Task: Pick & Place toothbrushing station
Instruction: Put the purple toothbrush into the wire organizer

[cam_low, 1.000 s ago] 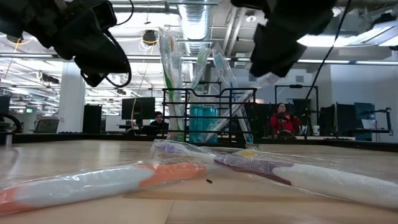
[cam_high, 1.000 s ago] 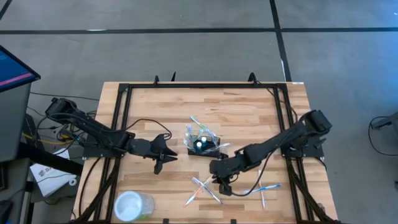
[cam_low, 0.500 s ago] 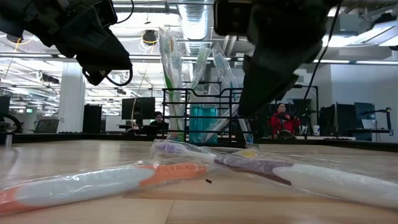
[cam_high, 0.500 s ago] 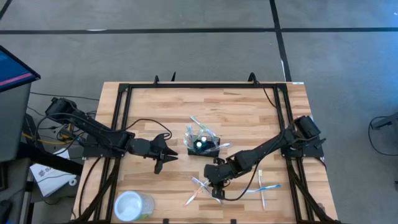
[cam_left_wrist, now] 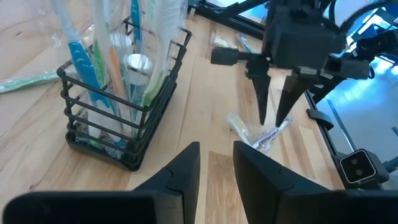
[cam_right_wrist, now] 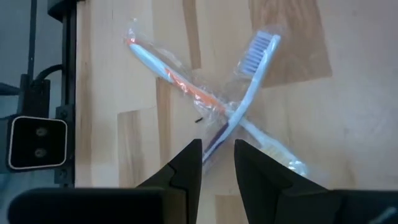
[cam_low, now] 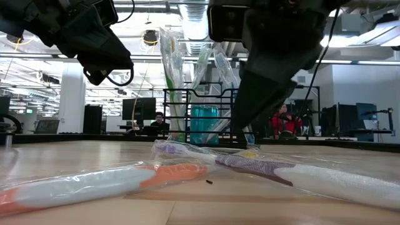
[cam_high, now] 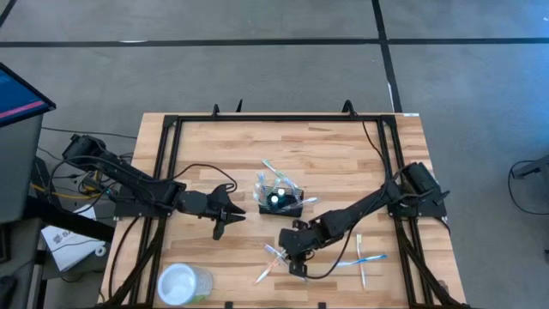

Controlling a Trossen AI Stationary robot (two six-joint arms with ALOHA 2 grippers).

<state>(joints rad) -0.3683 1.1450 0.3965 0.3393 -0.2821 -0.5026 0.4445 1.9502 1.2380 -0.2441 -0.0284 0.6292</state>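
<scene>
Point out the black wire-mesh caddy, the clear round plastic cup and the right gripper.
black wire-mesh caddy [cam_left_wrist: 118, 118]: left wrist view, front wire wall.
clear round plastic cup [cam_high: 182, 283]: high view, centre of its mouth.
right gripper [cam_left_wrist: 277, 115]: left wrist view, midway between its fingertips.

The right gripper [cam_high: 293, 263] now hangs over the two crossed plastic-wrapped toothbrushes [cam_high: 278, 258] near the front of the wooden table [cam_high: 343, 154], having swung leftward from a spot further right a second ago. Its arm folds in closer, the elbow [cam_high: 418, 180] drawn back and lower along the table's right edge.
</scene>
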